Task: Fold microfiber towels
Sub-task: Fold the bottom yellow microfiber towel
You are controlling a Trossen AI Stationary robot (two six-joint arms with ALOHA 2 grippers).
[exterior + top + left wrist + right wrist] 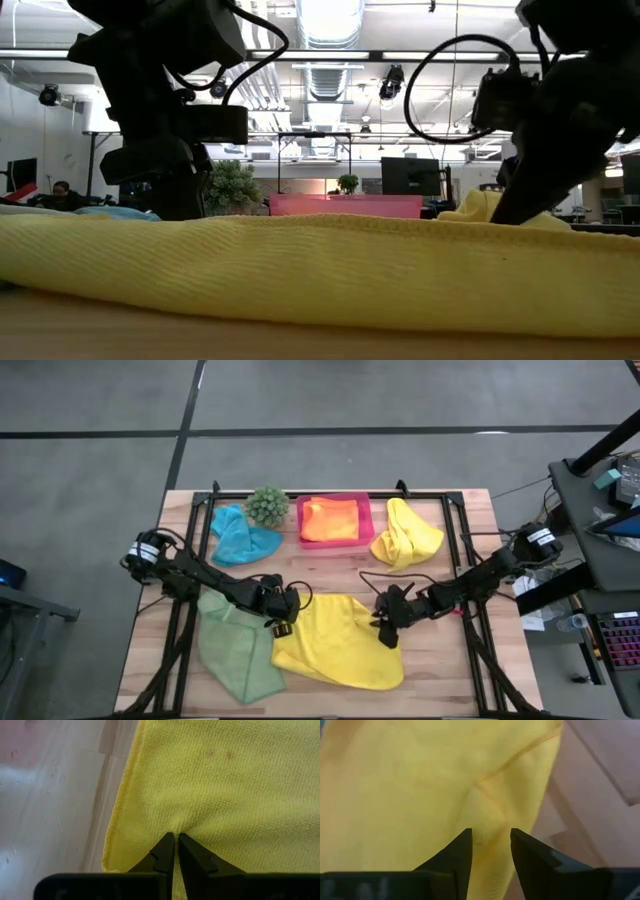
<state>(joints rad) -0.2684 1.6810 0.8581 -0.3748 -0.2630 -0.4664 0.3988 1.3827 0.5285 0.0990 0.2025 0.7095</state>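
Yellow towel point(335, 643) flat, table centre. Left gripper point(175, 851) clenched on its nine-o'clock edge; right gripper point(490, 842) at three-o'clock edge, fingers parted around cloth, not yet pinching. Next: right closes, both lift, fold.

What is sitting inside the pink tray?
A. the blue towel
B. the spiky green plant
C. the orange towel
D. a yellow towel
C: the orange towel lies folded inside the pink tray, while the blue towel, the plant and both yellow towels are on the table outside it.
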